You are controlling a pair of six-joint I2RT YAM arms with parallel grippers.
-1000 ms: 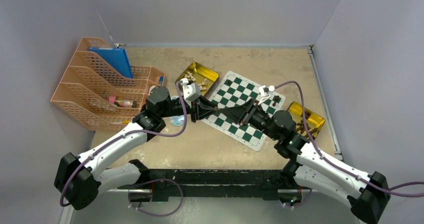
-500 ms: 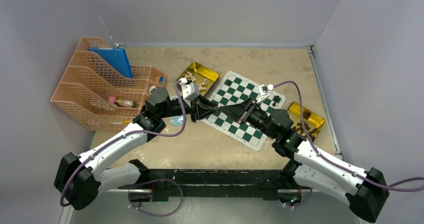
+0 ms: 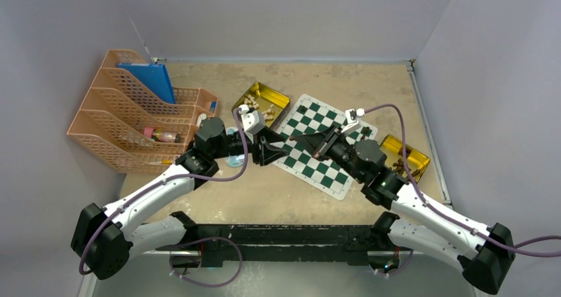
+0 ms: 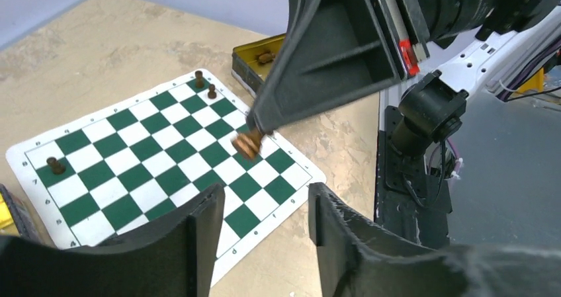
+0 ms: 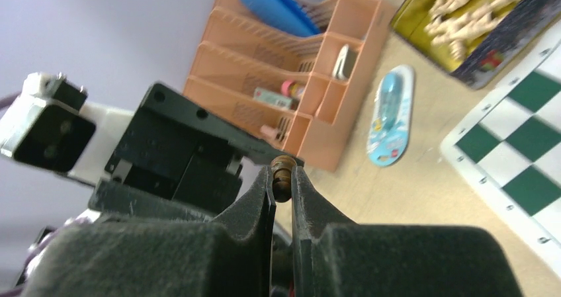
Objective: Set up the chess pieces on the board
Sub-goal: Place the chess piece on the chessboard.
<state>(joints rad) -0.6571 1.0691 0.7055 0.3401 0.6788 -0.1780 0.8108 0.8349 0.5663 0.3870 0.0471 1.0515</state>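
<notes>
The right gripper (image 5: 282, 181) pinches one dark brown chess piece (image 4: 249, 143) tight in its tips, up over the green and white board (image 4: 132, 171); the left gripper (image 4: 264, 196) is near it, fingers apart, holding nothing. A lone dark piece (image 4: 55, 166) stands on the board; two more dark pieces (image 4: 199, 79) stand together by one corner.

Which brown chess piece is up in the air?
The piece pinched in the right gripper, above the board. Three other pieces stand on squares.
</notes>
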